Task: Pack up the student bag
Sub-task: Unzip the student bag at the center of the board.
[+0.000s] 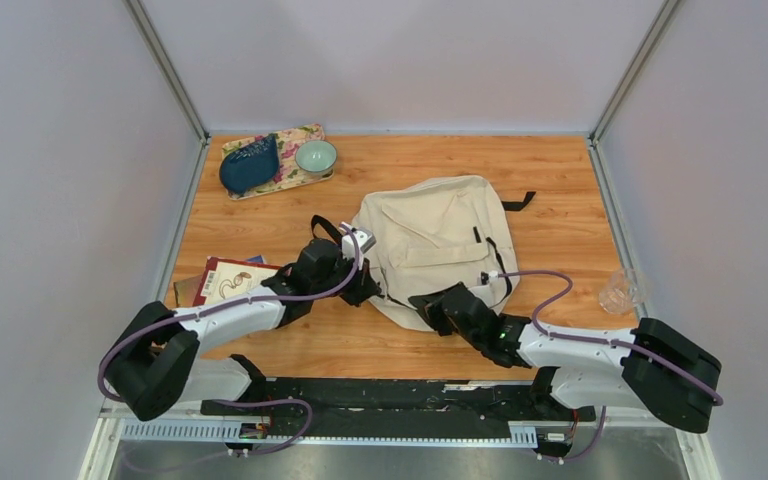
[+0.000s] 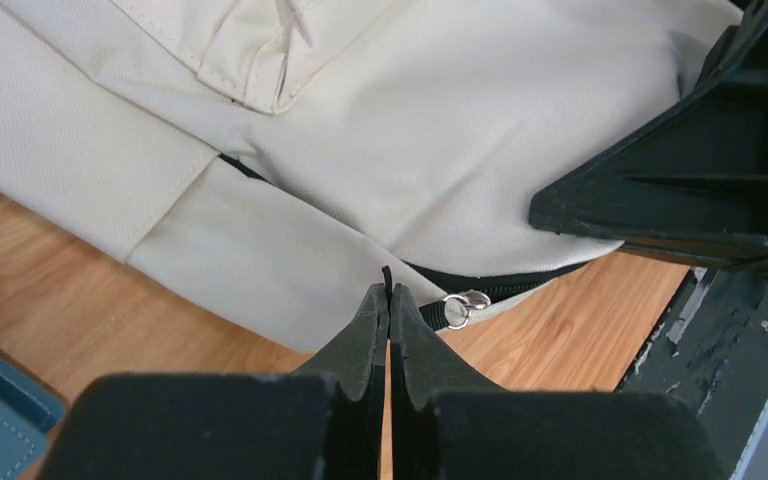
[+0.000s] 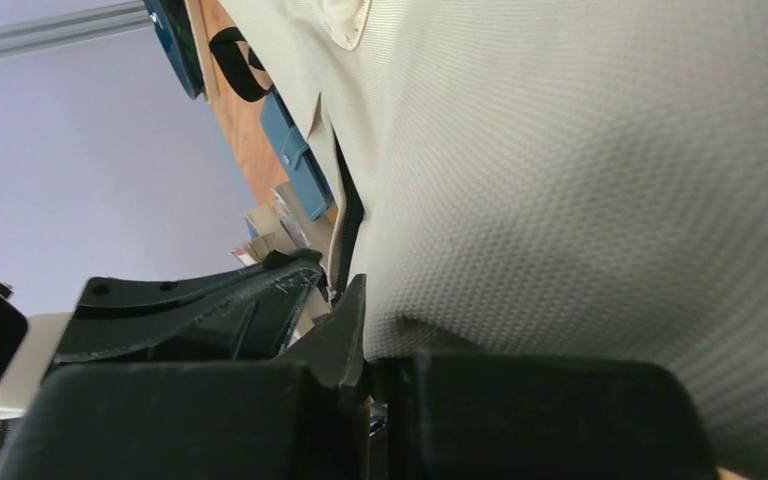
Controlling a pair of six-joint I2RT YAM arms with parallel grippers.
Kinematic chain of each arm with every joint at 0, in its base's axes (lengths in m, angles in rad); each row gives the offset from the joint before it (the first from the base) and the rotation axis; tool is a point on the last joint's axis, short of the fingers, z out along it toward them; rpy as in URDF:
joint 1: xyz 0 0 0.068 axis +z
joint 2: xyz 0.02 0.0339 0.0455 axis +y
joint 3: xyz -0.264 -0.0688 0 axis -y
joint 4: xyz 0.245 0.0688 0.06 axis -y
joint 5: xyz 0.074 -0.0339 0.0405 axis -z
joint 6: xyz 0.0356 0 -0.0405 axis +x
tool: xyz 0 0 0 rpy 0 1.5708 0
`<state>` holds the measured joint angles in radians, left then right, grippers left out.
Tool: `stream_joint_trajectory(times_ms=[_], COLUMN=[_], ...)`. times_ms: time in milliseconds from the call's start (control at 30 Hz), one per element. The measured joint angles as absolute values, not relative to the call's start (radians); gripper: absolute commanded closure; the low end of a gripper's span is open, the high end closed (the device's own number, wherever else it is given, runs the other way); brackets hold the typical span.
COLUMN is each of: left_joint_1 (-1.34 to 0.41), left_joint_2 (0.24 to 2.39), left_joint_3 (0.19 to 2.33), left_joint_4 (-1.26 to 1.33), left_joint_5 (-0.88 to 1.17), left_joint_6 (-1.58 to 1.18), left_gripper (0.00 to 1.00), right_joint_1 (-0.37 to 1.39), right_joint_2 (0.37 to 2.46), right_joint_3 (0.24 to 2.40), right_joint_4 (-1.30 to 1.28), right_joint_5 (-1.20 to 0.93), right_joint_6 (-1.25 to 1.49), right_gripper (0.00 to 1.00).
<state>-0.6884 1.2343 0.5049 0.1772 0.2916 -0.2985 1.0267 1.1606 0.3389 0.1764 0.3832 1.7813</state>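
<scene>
Student bag lies flat at centre frame on the worktop, with its top edge towards the arms. Your left tool is pinched together on what looks like the black zipper pull, just left of the silver ring. It's a tip-only grip on a thin tab, so a hard or off-axis tug could strip it out. Your right tool is also closed, pressed against the bag's top edge. I can't tell whether it caught any cloth, since the fabric drapes over one finger. If it hasn't, you've got no anchor, and pulling the zipper would likely drag the whole bag across the worktop instead of opening it. The two tools sit very near each other at lower centre, so watch for a clash when either moves. Loose cloth beside the zipper could also jam the slider. Books at left, and the blue pouch and bowl at upper left, are still outside the bag.
</scene>
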Motion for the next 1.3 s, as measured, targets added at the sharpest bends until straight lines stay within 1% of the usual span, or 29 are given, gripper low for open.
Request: stream_joint_trajectory(times_ms=[167, 333, 500, 567, 600, 633, 667, 700, 733, 767, 800, 867, 900, 1100, 1167, 1200, 1300], left_joint_1=[-0.687, -0.682, -0.679, -0.678, -0.678, -0.677, -0.673, -0.663, -0.649, -0.636, -0.626, -0.613, -0.612, -0.611, -0.603, -0.598, -0.57], left_joint_2=[1.301, 1.352, 1.364, 1.366, 1.367, 1.367, 1.367, 1.367, 1.365, 1.361, 1.353, 1.312, 1.285, 1.116, 1.078, 1.063, 1.022], left_joint_3=[0.568, 0.631, 0.636, 0.636, 0.636, 0.636, 0.636, 0.636, 0.635, 0.633, 0.63, 0.619, 0.615, 0.609, 0.609, 0.609, 0.61], left_joint_4=[0.161, 0.085, 0.048, 0.043, 0.041, 0.04, 0.036, 0.03, 0.022, 0.015, 0.011, -0.009, -0.021, -0.063, -0.078, -0.087, -0.123], left_joint_5=[0.245, 0.189, 0.174, 0.172, 0.173, 0.173, 0.166, 0.149, 0.134, 0.115, 0.103, 0.07, 0.06, -0.054, -0.087, -0.102, -0.149], left_joint_6=[-0.304, -0.297, -0.297, -0.297, -0.297, -0.295, -0.286, -0.281, -0.278, -0.271, -0.271, -0.278, -0.276, -0.286, -0.291, -0.294, -0.306], left_gripper=[1.0, 1.0, 1.0, 0.92, 0.8, 0.72, 0.65, 0.48, 0.41, 0.35, 0.26, 0.19, 0.17, 0.17, 0.17, 0.17, 0.17], right_joint_1=[1.02, 1.017, 1.018, 1.017, 1.017, 1.017, 1.016, 1.015, 1.016, 1.016, 1.016, 1.016, 1.016, 1.016, 1.015, 1.015, 1.015], right_joint_2=[1.148, 1.16, 1.183, 1.188, 1.19, 1.19, 1.187, 1.182, 1.171, 1.156, 1.136, 1.073, 1.035, 0.853, 0.823, 0.815, 0.802], right_joint_3=[0.316, 0.299, 0.295, 0.296, 0.299, 0.301, 0.303, 0.305, 0.308, 0.311, 0.316, 0.329, 0.336, 0.426, 0.463, 0.48, 0.52], right_joint_4=[0.16, 0.183, 0.215, 0.222, 0.225, 0.226, 0.224, 0.215, 0.193, 0.174, 0.147, 0.09, 0.065, -0.068, -0.099, -0.108, -0.12], right_joint_5=[0.37, 0.358, 0.356, 0.353, 0.35, 0.347, 0.342, 0.338, 0.336, 0.337, 0.341, 0.355, 0.366, 0.433, 0.453, 0.461, 0.483], right_joint_6=[1.756, 1.751, 1.744, 1.728, 1.711, 1.692, 1.661, 1.632, 1.591, 1.565, 1.531, 1.461, 1.425, 1.217, 1.16, 1.138, 1.074], right_gripper=[1.0, 1.0, 1.0, 0.84, 0.75, 0.55, 0.44, 0.27, 0.2, 0.16, 0.14, 0.13, 0.12, 0.11, 0.11, 0.08, 0.06])
